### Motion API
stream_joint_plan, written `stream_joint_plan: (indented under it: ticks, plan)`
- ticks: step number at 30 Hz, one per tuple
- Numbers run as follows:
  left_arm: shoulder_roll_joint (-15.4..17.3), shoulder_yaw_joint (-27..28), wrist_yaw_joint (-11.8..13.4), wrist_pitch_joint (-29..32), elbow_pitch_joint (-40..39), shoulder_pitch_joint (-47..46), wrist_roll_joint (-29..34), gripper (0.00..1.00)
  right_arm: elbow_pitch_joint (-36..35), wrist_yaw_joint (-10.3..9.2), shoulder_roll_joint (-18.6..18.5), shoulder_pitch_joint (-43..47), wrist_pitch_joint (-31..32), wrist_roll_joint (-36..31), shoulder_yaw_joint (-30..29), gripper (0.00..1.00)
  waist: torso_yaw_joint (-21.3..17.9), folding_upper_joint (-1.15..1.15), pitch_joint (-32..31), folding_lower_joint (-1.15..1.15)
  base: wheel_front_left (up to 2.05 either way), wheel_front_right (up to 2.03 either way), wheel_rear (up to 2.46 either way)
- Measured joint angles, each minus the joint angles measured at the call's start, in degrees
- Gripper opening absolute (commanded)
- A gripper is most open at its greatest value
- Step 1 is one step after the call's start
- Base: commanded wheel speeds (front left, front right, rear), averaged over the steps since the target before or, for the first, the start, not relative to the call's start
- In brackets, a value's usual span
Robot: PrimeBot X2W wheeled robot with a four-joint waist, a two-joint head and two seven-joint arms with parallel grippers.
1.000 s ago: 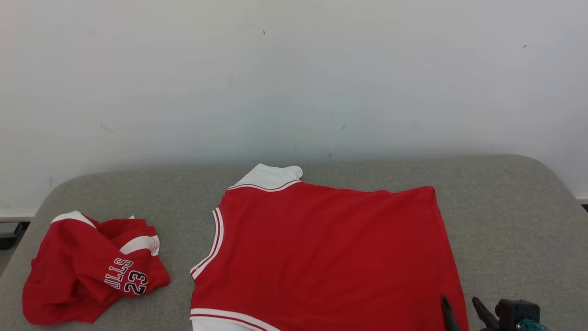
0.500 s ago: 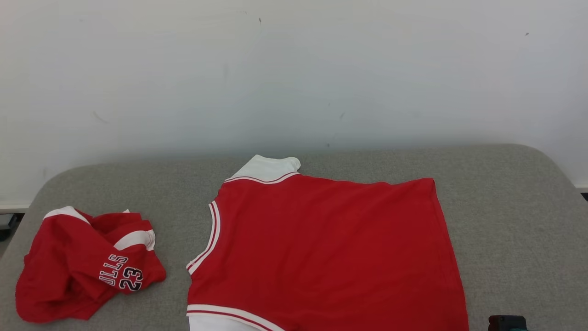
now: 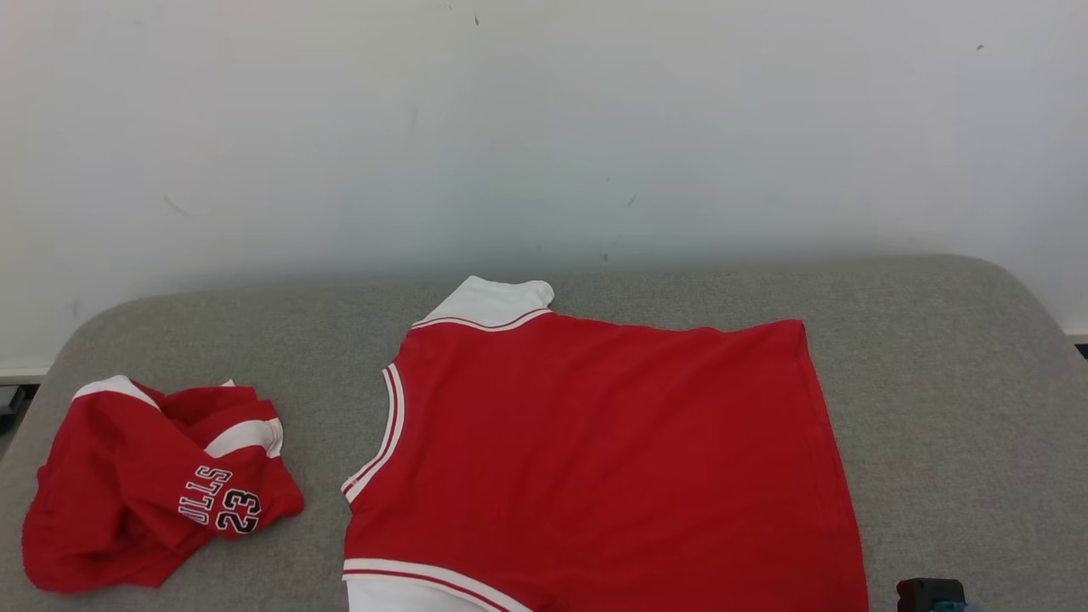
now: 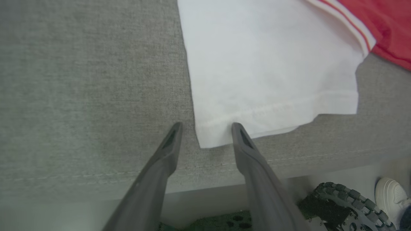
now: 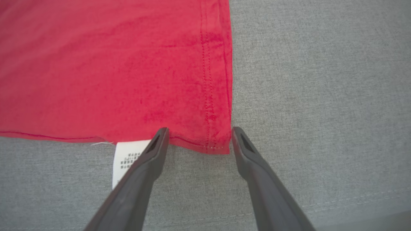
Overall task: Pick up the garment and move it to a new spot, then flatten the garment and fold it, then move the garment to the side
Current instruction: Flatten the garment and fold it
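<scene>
The garment, a red jersey with white sleeves and striped trim, lies spread flat on the grey cushion. In the left wrist view my left gripper stands open at the near corner of a white sleeve, one finger on each side of that corner. In the right wrist view my right gripper is open around the bottom corner of the red hem, its fingers resting low by the cloth's edge. A white care label pokes out from under the hem.
A second red garment, crumpled and printed with 23, lies at the cushion's left end. A white wall stands behind. The cushion's front seam is close under my left gripper; below it show a white shoe and a dark treaded wheel.
The head camera has moved, so the whole picture has shifted. My right gripper's fingers, seen at the lower right a second ago, have dropped below the frame's edge. The garment lies as before.
</scene>
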Motion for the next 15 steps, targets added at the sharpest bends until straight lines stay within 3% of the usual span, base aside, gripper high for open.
stream_joint_plan:
  ticks: [1, 3, 4, 15]
  plan:
    - [-0.08, 0.03, 0.0, 0.0, 0.13, -0.04, 0.0, 0.62, 0.0, 0.0, 0.01, 0.01, 0.0, -0.02, -0.02, 1.0, 0.02, 0.0, 0.05, 0.0, 0.0, 0.0, 0.0]
    - [-0.08, 0.09, -0.02, 0.0, 0.56, -0.25, 0.0, 0.46, 0.07, -0.01, 0.02, 0.01, 0.02, -0.34, -0.1, 1.0, 0.03, 0.0, 0.13, 0.0, 0.0, 0.0, 0.0]
    - [-0.09, 0.09, -0.02, 0.0, 0.85, -0.43, 0.0, 0.44, 0.12, -0.16, 0.03, 0.01, 0.04, -0.45, -0.15, 1.0, 0.03, 0.0, 0.17, 0.0, 0.0, 0.0, 0.0]
    - [-0.53, -0.29, -0.13, -0.44, 2.93, -1.42, -0.08, 0.45, 1.96, -0.41, 0.13, -0.04, 1.03, -1.41, -0.48, 1.0, 0.01, 0.0, 0.65, 0.0, 0.0, 0.0, 0.0]
